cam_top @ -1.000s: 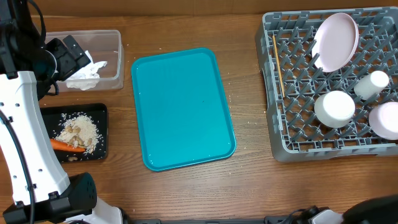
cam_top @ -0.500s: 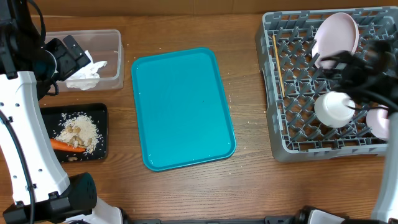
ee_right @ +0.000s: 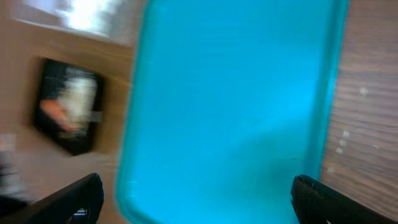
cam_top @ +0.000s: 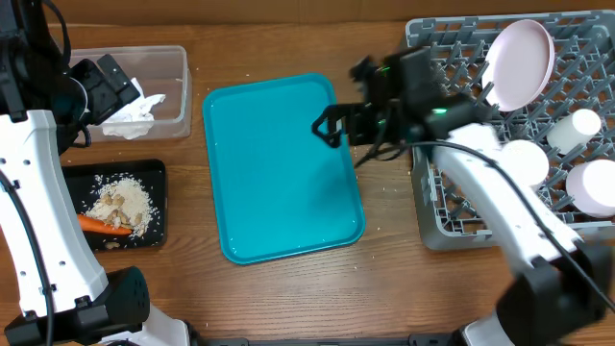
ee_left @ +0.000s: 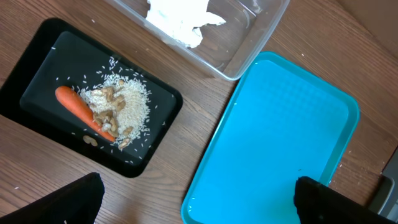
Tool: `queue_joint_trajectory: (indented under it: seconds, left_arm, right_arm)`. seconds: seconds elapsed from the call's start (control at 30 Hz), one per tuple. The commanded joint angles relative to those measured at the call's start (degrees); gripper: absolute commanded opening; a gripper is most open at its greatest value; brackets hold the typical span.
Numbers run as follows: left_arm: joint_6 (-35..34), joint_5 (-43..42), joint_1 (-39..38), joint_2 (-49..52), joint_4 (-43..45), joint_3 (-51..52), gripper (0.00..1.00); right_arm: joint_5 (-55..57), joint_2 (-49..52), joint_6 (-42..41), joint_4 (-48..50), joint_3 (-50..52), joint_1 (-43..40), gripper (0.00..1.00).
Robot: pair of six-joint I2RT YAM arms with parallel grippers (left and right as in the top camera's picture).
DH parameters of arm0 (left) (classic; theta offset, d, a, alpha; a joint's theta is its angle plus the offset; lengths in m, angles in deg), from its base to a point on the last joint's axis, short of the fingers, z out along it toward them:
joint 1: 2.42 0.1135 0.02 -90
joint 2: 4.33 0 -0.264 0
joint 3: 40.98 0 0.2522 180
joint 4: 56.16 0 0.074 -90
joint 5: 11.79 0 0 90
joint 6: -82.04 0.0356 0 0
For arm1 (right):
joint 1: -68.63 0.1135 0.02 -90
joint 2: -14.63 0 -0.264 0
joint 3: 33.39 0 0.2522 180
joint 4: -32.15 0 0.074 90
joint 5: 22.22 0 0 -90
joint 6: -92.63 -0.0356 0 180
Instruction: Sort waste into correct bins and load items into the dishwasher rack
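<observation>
Both arms hang unladen over a sorted tabletop (cam_top: pixel 288 298)

The left fingers (ee_left: pixel 68 205) stand spread wide with nothing between them, above the gap between the black tray (cam_top: pixel 154 183) and the teal tray (cam_top: pixel 269 183). The right fingers (ee_right: pixel 68 202) are likewise released and bare; that view is blurred, and they hover over the right side of the teal tray. The carrot (cam_top: pixel 101 226) and rice (cam_top: pixel 125 200) lie in the black tray at the left edge. The crumpled tissue (cam_top: pixel 130 113) sits in the clear tub (cam_top: pixel 178 91) just behind it. On the right, the grey rack (cam_top: pixel 586 34) holds the plate (cam_top: pixel 521 62) on edge, a cup (cam_top: pixel 581 125) and two bowls (cam_top: pixel 527 161), (cam_top: pixel 594 187), partly behind the right arm (cam_top: pixel 480 183).
</observation>
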Motion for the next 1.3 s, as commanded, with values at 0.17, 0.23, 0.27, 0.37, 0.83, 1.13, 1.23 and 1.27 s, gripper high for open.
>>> queue_joint_trajectory:
  seconds: [0.17,0.23,0.27,0.37,0.83,1.13,1.23,1.27]
  left_arm:
    - [-0.6,0.5,0.2,0.0,-0.1,0.0,1.0]
    - [-0.6,0.5,0.2,0.0,-0.1,0.0,1.0]
    - [-0.6,0.5,0.2,0.0,-0.1,0.0,1.0]
    - [-0.6,0.5,0.2,0.0,-0.1,0.0,1.0]
    - [-0.6,0.5,0.2,0.0,-0.1,0.0,1.0]
    - [-0.6,0.5,0.2,0.0,-0.1,0.0,1.0]
    - [-0.6,0.5,0.2,0.0,-0.1,0.0,1.0]
    - [-0.6,0.5,0.2,0.0,-0.1,0.0,1.0]
  right_arm:
    - [17.4,12.8,-1.3,1.1,-0.9,2.4,1.0]
    - [17.9,14.8,-1.3,1.5,-0.9,2.4,0.96]
    - [18.0,15.9,-1.3,1.8,-0.9,2.4,0.94]
    - [18.0,19.1,-1.3,1.9,-0.9,2.4,0.74]
    - [25.6,20.5,-5.5,0.5,-0.8,2.4,0.4]
    - [28.0,20.5,-10.3,0.0,-0.8,2.4,0.19]
    - [28.0,20.5,-10.6,0.0,-0.8,2.3,0.14]
    - [28.5,20.5,-12.3,0.0,-0.8,2.3,0.1]
